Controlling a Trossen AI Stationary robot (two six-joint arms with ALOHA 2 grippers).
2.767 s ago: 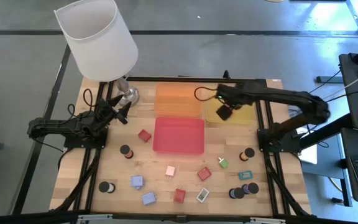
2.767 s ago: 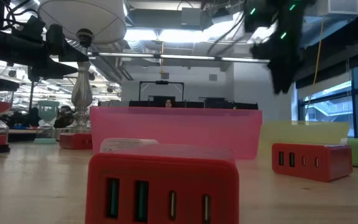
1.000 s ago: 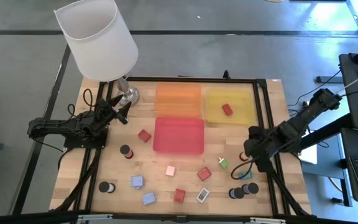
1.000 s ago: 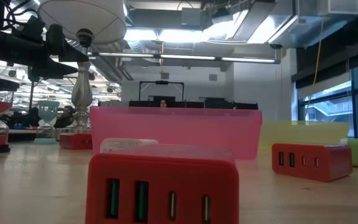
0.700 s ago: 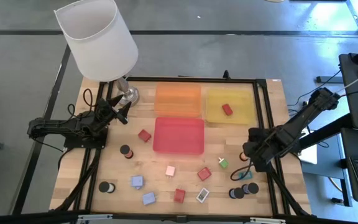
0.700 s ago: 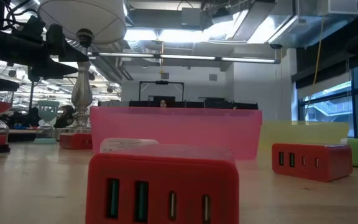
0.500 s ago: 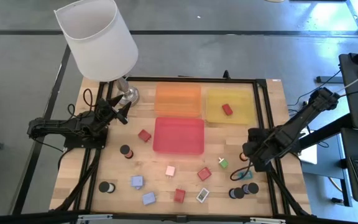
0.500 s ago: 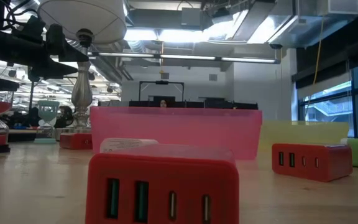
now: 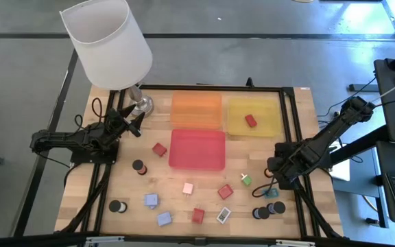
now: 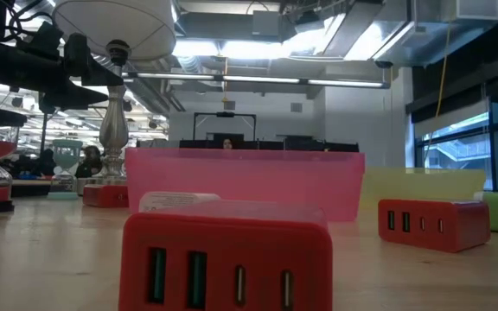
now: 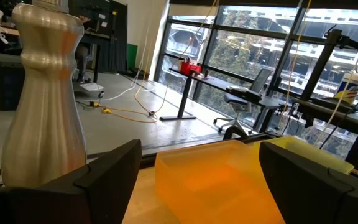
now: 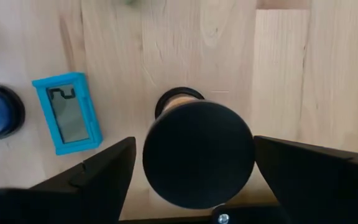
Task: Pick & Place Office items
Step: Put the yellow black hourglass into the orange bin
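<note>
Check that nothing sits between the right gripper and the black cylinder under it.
Nothing visible does. The right gripper hangs directly over the upright black cylinder, jaws open to either side, with only air between them. The teal rectangle lies flat off to one side, clear of the fingers. The left gripper waits by the lamp.

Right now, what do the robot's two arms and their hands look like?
Both arms are black, built of slim jointed segments with black cables looping along them. The left hand and the right hand each end in two flat, dark, wedge-shaped fingers. A small silver screw head shows between the right hand's fingers. No markings are readable.
</note>
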